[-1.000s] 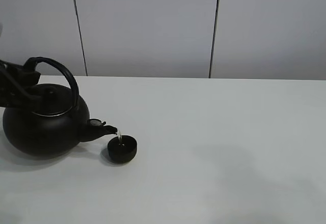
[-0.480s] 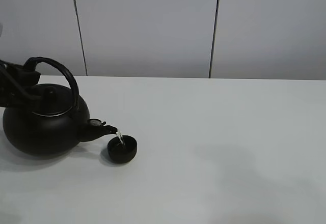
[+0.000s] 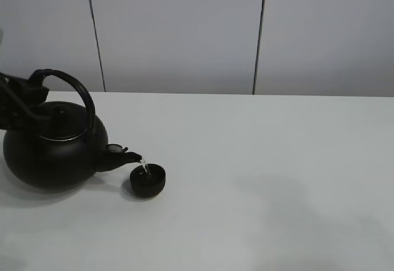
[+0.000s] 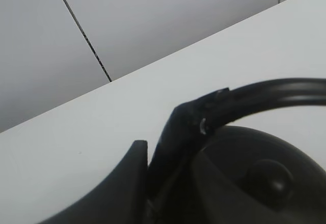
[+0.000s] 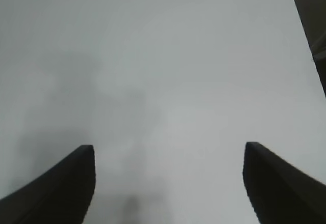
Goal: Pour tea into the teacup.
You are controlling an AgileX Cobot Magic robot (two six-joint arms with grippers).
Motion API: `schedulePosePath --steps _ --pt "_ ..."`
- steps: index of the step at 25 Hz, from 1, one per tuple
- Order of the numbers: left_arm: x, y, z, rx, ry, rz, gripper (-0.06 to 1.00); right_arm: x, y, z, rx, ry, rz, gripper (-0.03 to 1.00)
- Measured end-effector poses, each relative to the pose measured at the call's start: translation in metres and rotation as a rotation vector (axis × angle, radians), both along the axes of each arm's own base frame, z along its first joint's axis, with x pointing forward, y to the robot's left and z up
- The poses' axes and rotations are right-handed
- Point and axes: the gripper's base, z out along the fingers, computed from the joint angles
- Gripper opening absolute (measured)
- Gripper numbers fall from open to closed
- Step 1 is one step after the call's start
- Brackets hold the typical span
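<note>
One teacup [image 3: 148,180] under teapot [image 3: 49,157] spout, well apart from left fingers [image 4: 125,180] clamping handle [image 3: 81,92]

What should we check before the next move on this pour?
1. Left end effector shut on the teapot handle: ok.
2. Spout over the teacup rim: ok.
3. Tea stream landing inside the teacup: ok; no spill visible on the table.
4. Teacup fill level: cannot tell, the interior is too dark.
5. Right end effector open, empty, only bare table below it: ok.
</note>
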Motion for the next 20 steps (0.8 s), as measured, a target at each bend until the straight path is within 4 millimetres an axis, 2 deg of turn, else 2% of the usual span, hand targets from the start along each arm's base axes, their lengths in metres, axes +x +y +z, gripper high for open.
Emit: schedulePosePath --steps 7,13,20 --pt "0.000 0.000 0.000 -0.031 0.010 0.012 0.15 0.000 0.000 0.000 0.000 0.000 0.000 0.55" --pt "0.001 0.005 0.000 -0.264 0.075 0.150 0.15 0.000 0.000 0.000 0.000 0.000 0.000 0.55" --pt "-0.003 0.020 -0.004 -0.383 0.097 0.242 0.15 0.000 0.000 0.000 0.000 0.000 0.000 0.55"
